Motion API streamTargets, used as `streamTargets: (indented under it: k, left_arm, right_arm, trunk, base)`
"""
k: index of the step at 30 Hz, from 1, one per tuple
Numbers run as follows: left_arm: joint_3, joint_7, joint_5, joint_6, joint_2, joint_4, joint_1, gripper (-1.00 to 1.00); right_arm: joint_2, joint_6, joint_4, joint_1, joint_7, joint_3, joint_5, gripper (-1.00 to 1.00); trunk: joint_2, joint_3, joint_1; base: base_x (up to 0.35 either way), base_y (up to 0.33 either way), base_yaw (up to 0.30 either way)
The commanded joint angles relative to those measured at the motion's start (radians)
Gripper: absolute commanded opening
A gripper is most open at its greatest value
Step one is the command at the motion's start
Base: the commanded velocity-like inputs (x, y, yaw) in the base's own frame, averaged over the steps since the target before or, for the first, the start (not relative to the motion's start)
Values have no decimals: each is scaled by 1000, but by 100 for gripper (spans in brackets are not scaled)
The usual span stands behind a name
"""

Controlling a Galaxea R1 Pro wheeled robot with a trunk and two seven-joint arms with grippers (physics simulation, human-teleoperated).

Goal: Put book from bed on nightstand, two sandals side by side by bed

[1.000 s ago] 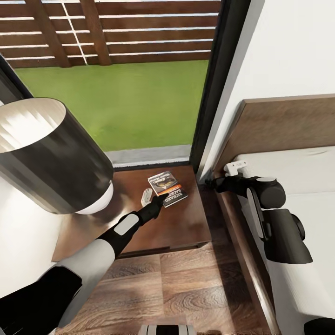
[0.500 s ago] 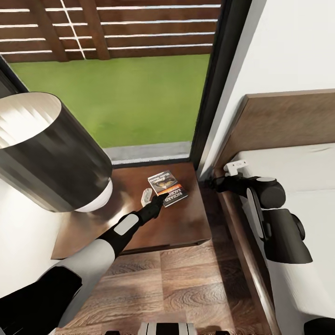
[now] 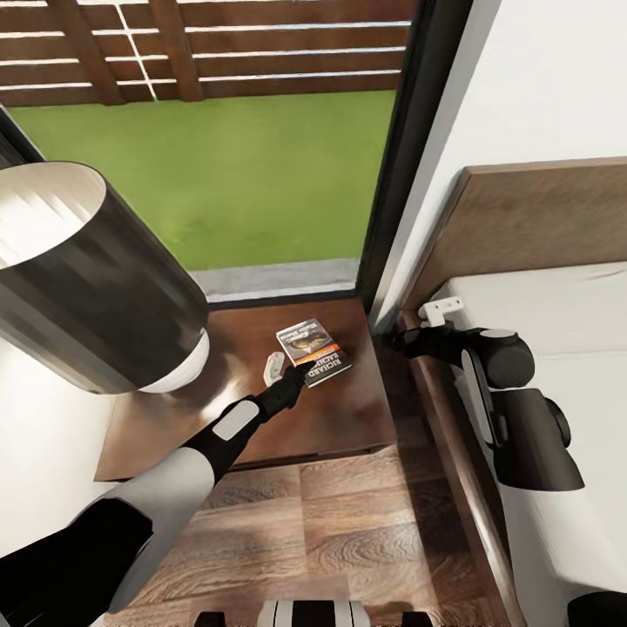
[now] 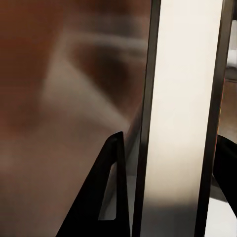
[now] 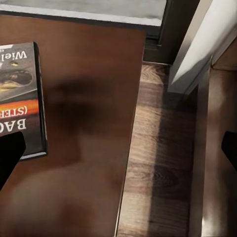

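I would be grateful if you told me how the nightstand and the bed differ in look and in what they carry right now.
The nightstand is glossy reddish-brown wood with a flat top; the bed has a matte brown headboard and an off-white mattress. The nightstand carries the book, with the left gripper at the book's edge; the right gripper is over the bed's corner. The nightstand sits by the window, the bed against the white wall. Both are wooden.

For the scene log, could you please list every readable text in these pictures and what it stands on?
"Wiel": top of the book cover, cut off by the picture's edge.
"(STEF": on its orange band, cut off.
"BAC": large white letters, cut off.
In the head view the cover's lettering includes "RICHARD" and "BACHM…".
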Motion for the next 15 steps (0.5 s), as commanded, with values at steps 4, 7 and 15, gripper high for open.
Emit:
streamTargets:
  k: [4,7,15]
  left_arm:
    - [-4,-10,10,3,1,1,-1,-100]
    - [-4,-14,10,3,1,1,-1,-100]
    - [-4,-18,10,3,1,1,-1,-100]
  right_arm:
    - [-1,3,-1,-3,8,1,11,100]
    - [-2,3,-1,-4,10,0,11,100]
    - [-37,3,-1,-6,135,-4,10,100]
  trunk:
    - [0,-4,0]
    - [0,-5,0]
    - [0,-6,0]
  base:
    - [0,0,0]
    - [0,0,0]
    - [0,0,0]
